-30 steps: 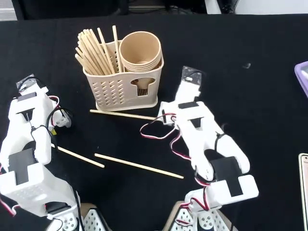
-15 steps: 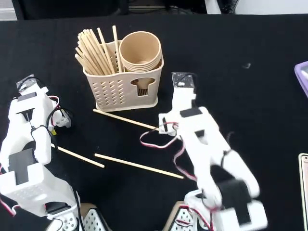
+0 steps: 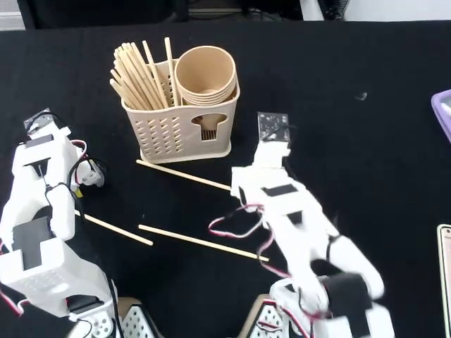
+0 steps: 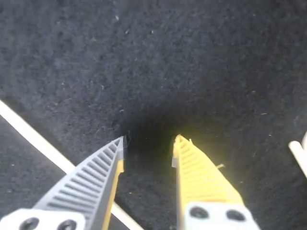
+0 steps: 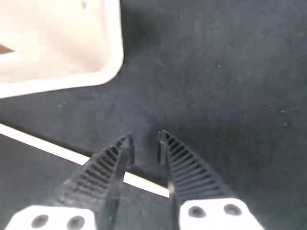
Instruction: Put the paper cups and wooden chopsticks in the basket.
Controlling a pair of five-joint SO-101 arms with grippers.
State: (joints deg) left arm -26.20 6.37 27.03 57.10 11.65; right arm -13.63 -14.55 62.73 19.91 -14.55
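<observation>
Looking down over the black table (image 3: 366, 176), I see the basket (image 3: 176, 134) standing at the far side. It already holds a stack of paper cups (image 3: 206, 70) in one compartment and a bundle of wooden chopsticks (image 3: 137, 74) in the other. Three loose sticks are left on the cloth. The nearest chopstick (image 3: 183, 174) lies just in front of the basket, a longer one (image 3: 201, 242) lies closer to the arms, and a third (image 3: 116, 231) lies by the left arm.

The right arm is the one placed to act. Its right claw (image 5: 145, 141) is released, with the jaws a narrow gap apart. It sits low over the end of the nearest chopstick (image 5: 48, 146). The stick's long axis runs slantwise across the gap rather than square to it, from the claw back along the foot of the basket wall (image 5: 110, 72). Its tip lies right under the fingers, so I judge that a closing squeeze would catch it only at the very end, and it may swing or slip when lifted.

The left claw (image 4: 149, 141) is also open and grasps nothing. It hangs just above bare cloth, with a chopstick (image 4: 33, 135) running slantwise under its grey finger and showing between the two near their base. That arm looks further from a pick than the right one.
</observation>
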